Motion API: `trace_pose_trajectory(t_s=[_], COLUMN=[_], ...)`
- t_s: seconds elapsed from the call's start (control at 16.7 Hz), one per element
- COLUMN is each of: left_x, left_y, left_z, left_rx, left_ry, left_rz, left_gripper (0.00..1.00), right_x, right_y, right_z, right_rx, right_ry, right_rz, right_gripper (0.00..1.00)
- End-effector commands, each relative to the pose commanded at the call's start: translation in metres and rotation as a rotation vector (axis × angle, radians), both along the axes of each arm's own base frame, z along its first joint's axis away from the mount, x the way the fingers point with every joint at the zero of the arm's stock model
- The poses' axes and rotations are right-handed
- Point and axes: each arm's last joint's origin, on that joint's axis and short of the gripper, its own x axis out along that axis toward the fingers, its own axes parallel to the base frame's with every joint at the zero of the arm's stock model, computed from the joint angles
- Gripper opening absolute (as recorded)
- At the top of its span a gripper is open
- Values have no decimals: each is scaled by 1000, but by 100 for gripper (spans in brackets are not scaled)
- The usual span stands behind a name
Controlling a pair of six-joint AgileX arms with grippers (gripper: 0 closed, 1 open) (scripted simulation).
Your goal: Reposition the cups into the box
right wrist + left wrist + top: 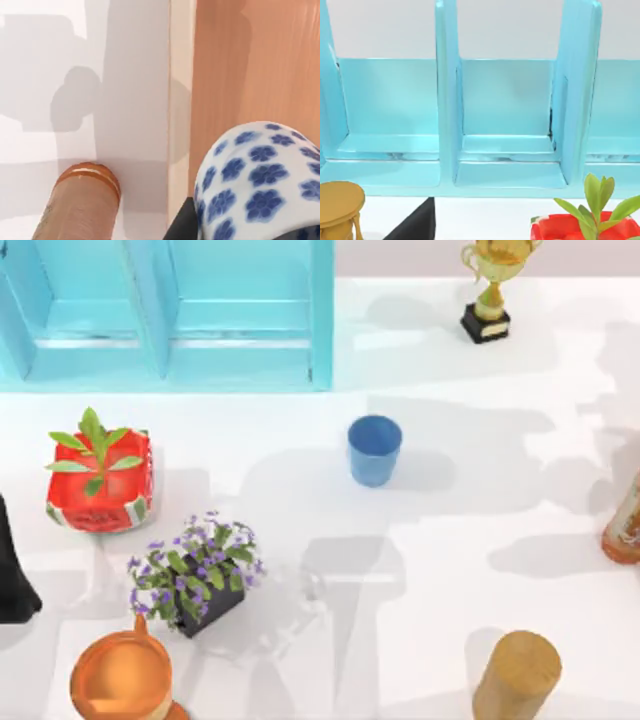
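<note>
Top view: one plain blue cup (374, 449) stands upright on the white table (480, 530), near the middle and well apart from the large turquoise box (165, 310) at the upper left. The box's visible compartments hold nothing. Also counted: one red planter (100, 485) with a green plant, one dark pot of purple flowers (197, 575), one copper mug (122, 677), one wooden cylinder (517, 676), one gold trophy (492, 285).

Left wrist view: the box's partitions (449, 95) separate three bare compartments; the left claw's state cannot be told.

Right wrist view: one white cup with a blue flower pattern (260, 182) sits close to the camera, beyond the table's edge; the right claw grips it.
</note>
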Motion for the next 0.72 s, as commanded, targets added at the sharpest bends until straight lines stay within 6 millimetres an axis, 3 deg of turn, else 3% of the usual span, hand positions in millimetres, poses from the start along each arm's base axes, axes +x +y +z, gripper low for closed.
trace_pose_trajectory(t_s=[0.3,0.72], left_x=[0,0], left_y=[0,0], left_z=[0,0], left_rx=[0,0], left_ry=[0,0], left_rz=[0,0], left_gripper=[100,100], right_x=[-43,-106], right_y=[-40,-77], right_z=[18,33], right_rx=[2,2], right_ry=[2,0], right_rz=[0,-3], right_gripper=[0,0])
